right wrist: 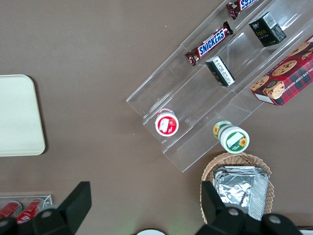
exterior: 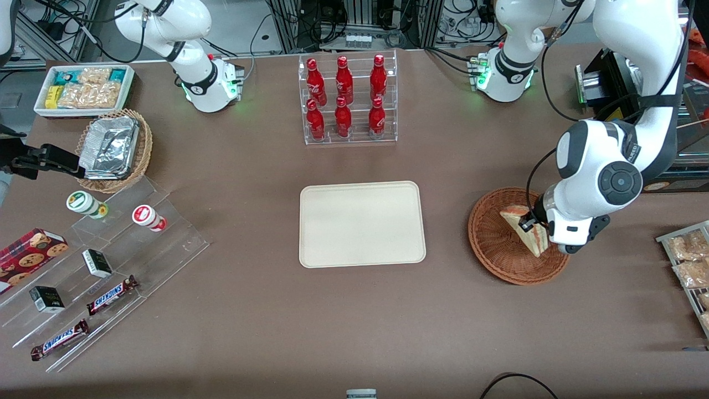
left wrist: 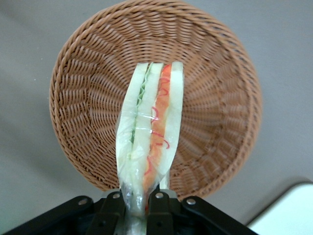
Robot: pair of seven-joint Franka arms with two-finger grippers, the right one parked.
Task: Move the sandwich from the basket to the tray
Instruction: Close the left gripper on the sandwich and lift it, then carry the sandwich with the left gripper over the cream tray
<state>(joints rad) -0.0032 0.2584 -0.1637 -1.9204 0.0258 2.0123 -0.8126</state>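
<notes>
The sandwich [exterior: 525,228], a plastic-wrapped wedge of pale bread with red and green filling stripes [left wrist: 150,137], hangs above the reddish-brown wicker basket [exterior: 496,244]. My left gripper [exterior: 540,230] is shut on its near end, one black finger [left wrist: 111,208] on each side of the wrap. In the left wrist view the basket [left wrist: 83,98] lies below the sandwich with nothing else in it. The cream tray [exterior: 362,224] lies flat in the middle of the table, toward the parked arm's end from the basket; one corner of the tray [left wrist: 288,210] shows in the left wrist view.
A clear rack of red bottles [exterior: 347,98] stands farther from the front camera than the tray. Bagged snacks on a rack [exterior: 687,260] lie at the working arm's end. Toward the parked arm's end are a tan basket with foil containers [exterior: 113,149], a snack bin [exterior: 83,88] and acrylic shelves [exterior: 99,277].
</notes>
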